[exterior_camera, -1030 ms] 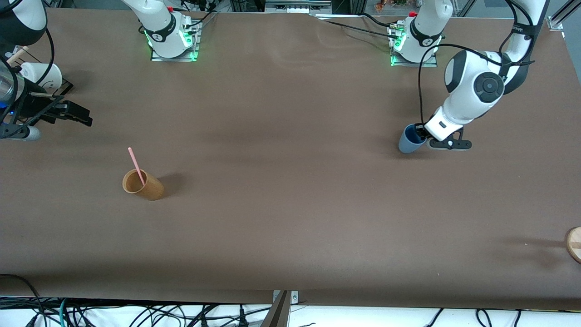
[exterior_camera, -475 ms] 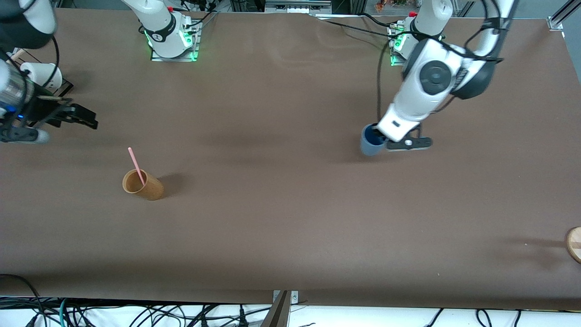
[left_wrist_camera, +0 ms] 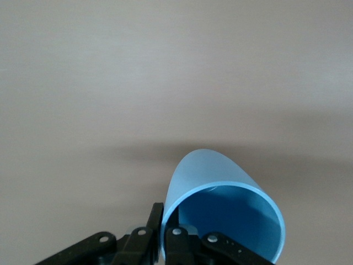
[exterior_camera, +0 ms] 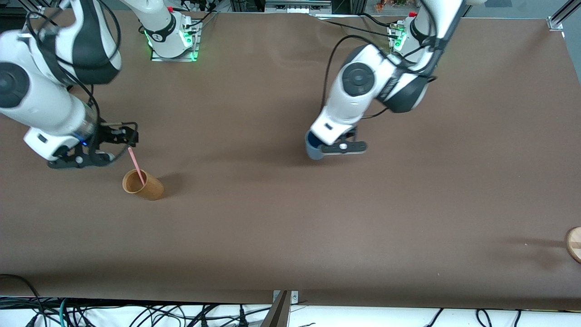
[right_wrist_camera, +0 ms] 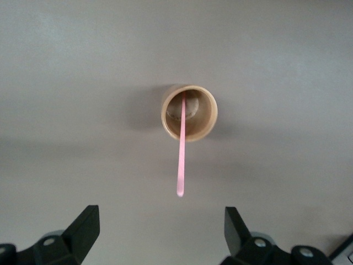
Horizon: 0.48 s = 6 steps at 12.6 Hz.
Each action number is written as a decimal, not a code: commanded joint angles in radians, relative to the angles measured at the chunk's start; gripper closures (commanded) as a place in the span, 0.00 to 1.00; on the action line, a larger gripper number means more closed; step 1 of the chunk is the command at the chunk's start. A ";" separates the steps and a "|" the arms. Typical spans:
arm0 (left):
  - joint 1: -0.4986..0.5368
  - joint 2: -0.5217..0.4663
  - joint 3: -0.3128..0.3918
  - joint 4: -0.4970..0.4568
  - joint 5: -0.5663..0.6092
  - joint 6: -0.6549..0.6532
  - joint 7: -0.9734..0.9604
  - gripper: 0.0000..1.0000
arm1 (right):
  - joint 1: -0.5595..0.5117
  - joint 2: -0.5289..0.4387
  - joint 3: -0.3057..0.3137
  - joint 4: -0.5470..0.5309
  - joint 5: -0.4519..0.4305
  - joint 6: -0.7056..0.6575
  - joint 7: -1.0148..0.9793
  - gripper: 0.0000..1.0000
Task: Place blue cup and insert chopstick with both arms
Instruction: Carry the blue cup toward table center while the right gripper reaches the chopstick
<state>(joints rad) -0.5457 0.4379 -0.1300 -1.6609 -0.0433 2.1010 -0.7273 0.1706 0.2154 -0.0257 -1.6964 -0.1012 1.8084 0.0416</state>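
A tan wooden-looking cup point(exterior_camera: 143, 185) stands upright on the brown counter point(exterior_camera: 290, 227) in the middle left of the frame, casting a soft shadow beside it. At the lower right edge of the frame, a round pale wooden object point(exterior_camera: 574, 244) lies on the counter, cut off by the border.

Brown table point(exterior_camera: 281, 227), tan cup point(exterior_camera: 144, 185) standing toward the right arm's end

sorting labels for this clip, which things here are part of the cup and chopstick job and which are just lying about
Part of the job:
blue cup, pinched by its rim in the left gripper
chopstick, standing in the tan cup
right gripper, open above the chopstick

Lying about:
wooden disc at the table edge
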 commanded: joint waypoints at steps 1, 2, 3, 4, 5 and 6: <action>-0.062 0.152 0.013 0.209 -0.016 -0.042 -0.062 1.00 | -0.005 -0.007 0.000 -0.080 0.011 0.107 -0.002 0.00; -0.088 0.194 0.013 0.257 -0.018 -0.050 -0.078 1.00 | -0.005 -0.019 0.000 -0.138 0.009 0.168 -0.002 0.00; -0.111 0.238 0.013 0.301 -0.018 -0.061 -0.093 1.00 | -0.006 -0.051 -0.002 -0.205 0.009 0.222 -0.002 0.00; -0.134 0.283 0.015 0.364 -0.017 -0.067 -0.109 1.00 | -0.006 -0.091 -0.002 -0.276 0.009 0.286 -0.003 0.00; -0.152 0.316 0.015 0.401 -0.016 -0.068 -0.125 1.00 | -0.006 -0.121 -0.005 -0.332 0.008 0.343 -0.006 0.00; -0.171 0.346 0.018 0.430 -0.016 -0.067 -0.142 1.00 | -0.006 -0.148 -0.010 -0.386 0.006 0.400 -0.011 0.00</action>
<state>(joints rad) -0.6785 0.7003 -0.1294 -1.3587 -0.0441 2.0767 -0.8421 0.1694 0.1800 -0.0314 -1.9354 -0.1001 2.1149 0.0415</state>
